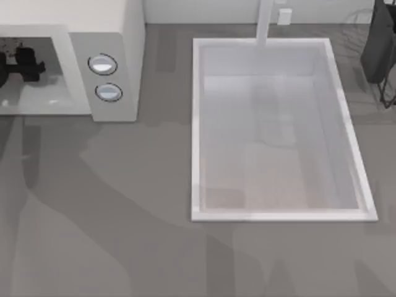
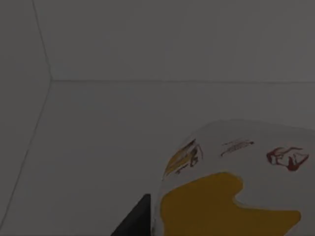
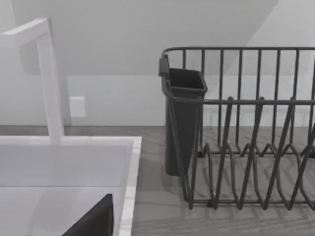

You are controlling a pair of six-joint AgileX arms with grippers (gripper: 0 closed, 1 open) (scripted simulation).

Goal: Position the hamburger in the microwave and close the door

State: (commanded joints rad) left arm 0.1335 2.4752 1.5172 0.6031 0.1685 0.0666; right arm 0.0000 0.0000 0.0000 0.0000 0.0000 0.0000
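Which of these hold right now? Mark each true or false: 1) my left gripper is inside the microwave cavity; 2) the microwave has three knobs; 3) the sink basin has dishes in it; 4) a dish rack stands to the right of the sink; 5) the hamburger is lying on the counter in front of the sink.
1) True: the left gripper is inside the microwave cavity.
2) False: its side panel carries two knobs.
3) False: the sink holds no dishes.
4) True: the dark wire dish rack stands on the counter right of the sink.
5) False: the hamburger sits close under the left wrist camera, inside the grey cavity.
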